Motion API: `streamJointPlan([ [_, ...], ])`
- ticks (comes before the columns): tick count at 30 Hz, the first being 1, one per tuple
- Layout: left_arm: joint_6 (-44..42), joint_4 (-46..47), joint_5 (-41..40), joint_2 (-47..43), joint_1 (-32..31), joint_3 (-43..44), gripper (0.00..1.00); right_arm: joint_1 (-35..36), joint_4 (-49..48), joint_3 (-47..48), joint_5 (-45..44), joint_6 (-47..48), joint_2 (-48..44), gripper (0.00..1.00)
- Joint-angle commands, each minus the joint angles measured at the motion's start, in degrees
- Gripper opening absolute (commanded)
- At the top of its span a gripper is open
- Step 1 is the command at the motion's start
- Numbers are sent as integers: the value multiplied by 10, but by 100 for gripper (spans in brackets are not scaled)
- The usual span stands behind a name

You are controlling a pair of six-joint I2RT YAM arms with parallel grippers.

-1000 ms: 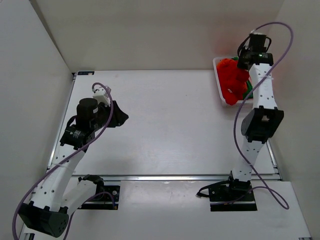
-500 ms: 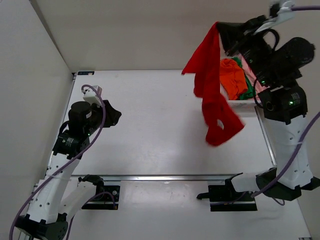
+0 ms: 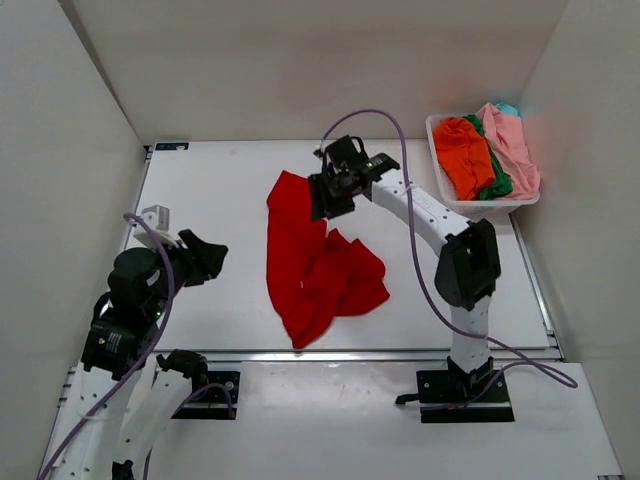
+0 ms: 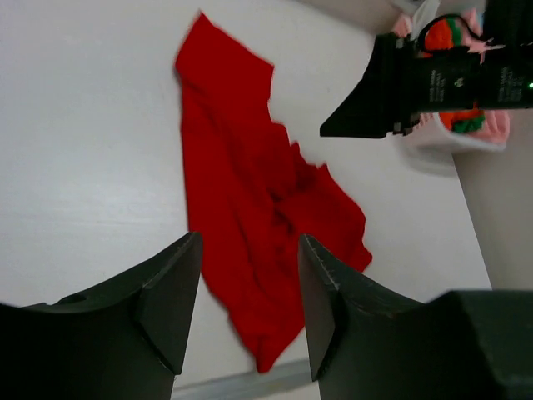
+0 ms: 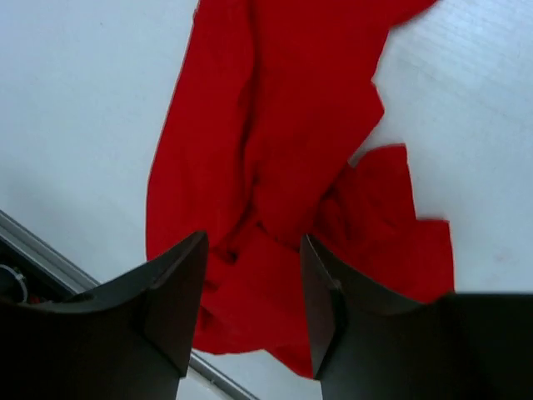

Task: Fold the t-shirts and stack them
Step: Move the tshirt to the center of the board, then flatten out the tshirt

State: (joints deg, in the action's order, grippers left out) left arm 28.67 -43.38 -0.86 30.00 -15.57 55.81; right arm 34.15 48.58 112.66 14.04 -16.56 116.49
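The left gripper (image 4: pixel 248 242) is found at the near left of the table (image 3: pixel 220 190), raised off the surface. Its jaws are moderately parted and nothing is held between them. It is pointed toward the red t-shirt (image 3: pixel 315 265), which is judged to be readiness to take an edge.

The red t-shirt is laid in the middle of the table, crumpled. A long strip runs from far to near on its left, and a bunched mass lies to the right of that. No fold is judged possible until the cloth is spread flat.

The right gripper (image 5: pixel 253 240) is held above the far part of this shirt. Its jaws are partly open, no cloth is seen between them, and nothing is gripped.

In the far right corner the white basket (image 3: pixel 438 160) is set. The orange t-shirt (image 3: pixel 465 150), green t-shirt (image 3: pixel 497 183), pale pink t-shirt (image 3: pixel 510 140) and a scrap of the teal t-shirt (image 3: pixel 505 107) are heaped inside, presumably as waiting stock. No folded stack is observed, so the task is assessed as barely begun.
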Motion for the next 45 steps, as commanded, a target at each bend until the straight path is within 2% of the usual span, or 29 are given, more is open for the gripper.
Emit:
streamJointPlan([
  [1,41,-41,110,16,-5,-64,60,-3,-64,-106,-61,-8,-174,46],
  [2,55,-38,141,18,-9,-100,58,-10,-82,-174,-80,-20,-215,45],
  [3,64,-31,158,14,-16,-118,57,-26,-110,-203,-83,-25,-235,46],
  [6,124,32,177,-22,-62,-247,62,-77,-152,-376,-82,-37,-337,47],
  [7,139,40,188,-33,-69,-264,68,-80,-153,-398,-98,-25,-351,47],
  [10,160,73,223,-33,-106,-339,73,-85,-159,-494,-126,-16,-401,47],
  [15,212,137,241,-43,-152,-395,72,-88,-222,-634,-104,-58,-467,47],
  [19,229,193,228,-6,-197,-396,73,-73,-249,-649,-102,-77,-471,47],
  [24,192,199,126,121,-279,-346,71,-72,-274,-645,-97,-86,-445,47],
  [29,156,201,44,221,-314,-302,70,-80,-270,-638,-106,-78,-445,47],
  [33,140,225,32,292,-326,-286,66,-103,-254,-649,-115,-64,-450,47],
  [37,153,255,10,343,-378,-274,66,-126,-252,-666,-124,-55,-463,47],
  [41,159,296,10,390,-401,-258,69,-141,-241,-674,-124,-45,-461,47],
  [42,156,299,10,406,-404,-251,61,-145,-243,-677,-129,-42,-457,47],
  [44,148,294,10,424,-402,-230,22,-155,-242,-686,-123,-37,-465,46],
  [45,143,288,10,426,-400,-225,13,-158,-244,-691,-118,-39,-465,45],
])
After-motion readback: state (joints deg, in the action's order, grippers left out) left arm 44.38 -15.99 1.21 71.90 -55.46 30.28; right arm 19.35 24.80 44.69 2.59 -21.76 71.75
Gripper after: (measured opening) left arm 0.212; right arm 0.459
